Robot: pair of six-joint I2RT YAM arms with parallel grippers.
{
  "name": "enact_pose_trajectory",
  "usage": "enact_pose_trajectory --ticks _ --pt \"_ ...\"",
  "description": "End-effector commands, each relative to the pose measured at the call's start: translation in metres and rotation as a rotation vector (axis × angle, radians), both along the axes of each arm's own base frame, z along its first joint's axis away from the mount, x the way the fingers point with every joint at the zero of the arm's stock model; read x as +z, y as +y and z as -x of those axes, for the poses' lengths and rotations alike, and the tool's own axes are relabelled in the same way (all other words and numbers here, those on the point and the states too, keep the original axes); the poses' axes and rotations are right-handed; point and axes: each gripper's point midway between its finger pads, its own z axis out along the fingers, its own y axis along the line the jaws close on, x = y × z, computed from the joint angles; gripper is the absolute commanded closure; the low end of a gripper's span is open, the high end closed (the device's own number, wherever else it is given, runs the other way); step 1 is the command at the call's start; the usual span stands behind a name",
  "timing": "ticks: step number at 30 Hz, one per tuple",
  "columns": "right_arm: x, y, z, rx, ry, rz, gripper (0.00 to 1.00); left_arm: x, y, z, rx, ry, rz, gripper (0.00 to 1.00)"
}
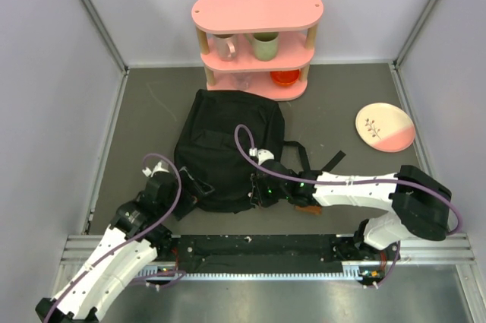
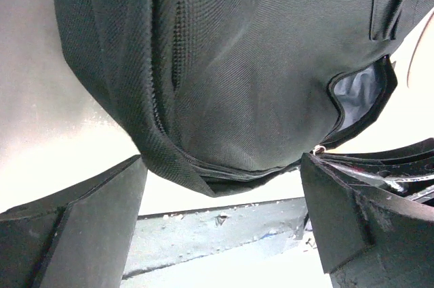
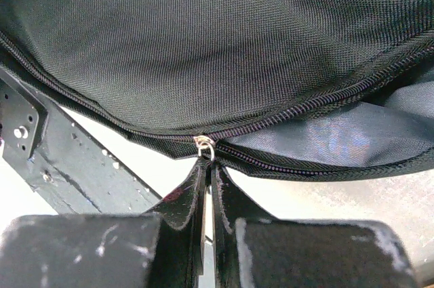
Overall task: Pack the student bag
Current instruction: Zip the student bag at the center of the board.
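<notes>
Surroundings: pink shelf unit [image 1: 258, 42] stands at far side of grey table [image 1: 152, 110], well apart from both arms. Pink-and-cream plate [image 1: 385, 127] lies flat to the R, beyond the R arm. Black rail [image 1: 258, 251] runs along near edge betw. the arm bases. Small orange-brown item [image 1: 307, 207] peeks out under R forearm, mostly hidden, can't ID.

Bag vs. grippers: student bag [image 1: 228, 148] lies flat mid-table, just near of the shelf unit, straps [image 1: 319, 159] trailing to the R. Left gripper [image 2: 220, 213] sits at bag's near-L corner, fingers [image 2: 74, 227] spread wide. The bag's rounded edge sags betw. the tips, just beside both (touching or not: can't tell). Right gripper [image 3: 207, 193] is at bag's near edge, fingers pressed together and clamped on the zip pull [image 3: 205, 146]. In the right wrist view, zip is closed to the L of the pull and parted to the R.

Containers: bag mouth partly open, grey lining [image 3: 339, 142] showing; contents not visible. Shelf unit mid tier holds pinkish mug [image 1: 225, 45] and green mug [image 1: 265, 46] side by side. Bottom tier holds red bowl [image 1: 285, 77].
</notes>
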Motion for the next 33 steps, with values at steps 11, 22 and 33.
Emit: enact_pose_trajectory --ticks 11,22,33 --pt "0.020 0.020 -0.013 -0.008 -0.025 -0.085 1.00 0.013 -0.054 -0.020 -0.057 -0.047 0.197 0.25" --pt "0.010 0.007 -0.008 -0.013 -0.012 -0.058 1.00 0.013 -0.001 -0.045 0.114 -0.134 -0.058 1.00" --pt "0.020 0.020 -0.016 -0.024 0.035 -0.125 1.00 0.028 0.048 -0.058 0.178 -0.159 -0.149 1.00"
